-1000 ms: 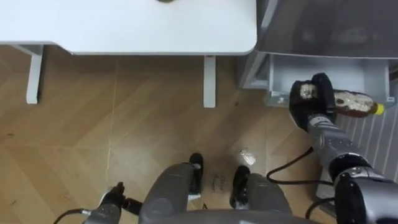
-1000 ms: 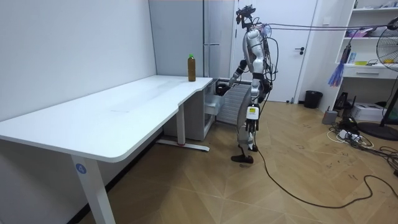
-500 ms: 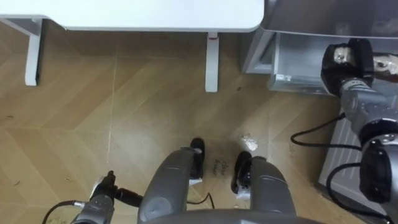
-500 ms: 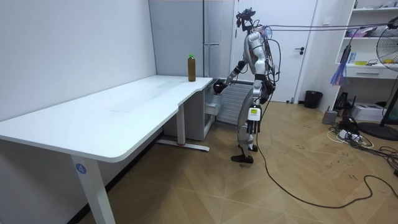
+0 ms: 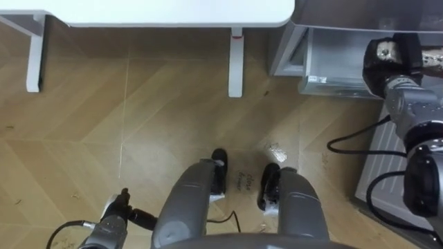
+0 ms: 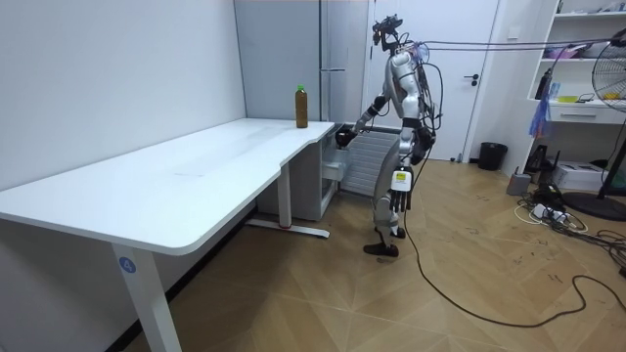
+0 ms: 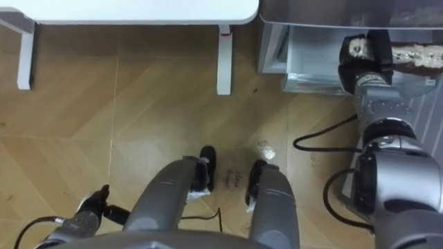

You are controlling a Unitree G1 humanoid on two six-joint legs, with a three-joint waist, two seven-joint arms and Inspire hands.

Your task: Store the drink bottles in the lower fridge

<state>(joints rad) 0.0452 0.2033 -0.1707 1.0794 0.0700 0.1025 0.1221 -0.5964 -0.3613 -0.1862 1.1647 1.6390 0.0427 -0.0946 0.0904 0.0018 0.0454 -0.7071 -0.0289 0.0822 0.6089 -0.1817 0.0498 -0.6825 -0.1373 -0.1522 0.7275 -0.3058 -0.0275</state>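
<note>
Wood floor [image 5: 138, 124], long white table [image 6: 196, 166] along the wall, tall grey fridge [image 6: 337, 39] at the table's far end. Robot stands upright at that end, facing the fridge. The fridge's lower drawer [image 5: 325, 66] is pulled out in front of it.

Right arm reaches forward. The right hand [image 5: 387, 55] is above the open drawer, fingers curled round a brown drink bottle [image 7: 415, 57]. That bottle lies roughly level, its body pointing to the robot's right and running off the view's edge. Cannot tell whether it touches the inside of the drawer.

Left arm is down. The left hand [image 5: 111, 223] hangs low beside the left leg, well apart from the fridge. It is open and empty.

A second bottle [image 6: 301, 106], brown with a green cap, stands upright on the table's far corner, near the fridge.

On the room view's right: a white door [image 6: 479, 78], a small dark bin [image 6: 492, 154] and a standing fan [image 6: 611, 78].
</note>
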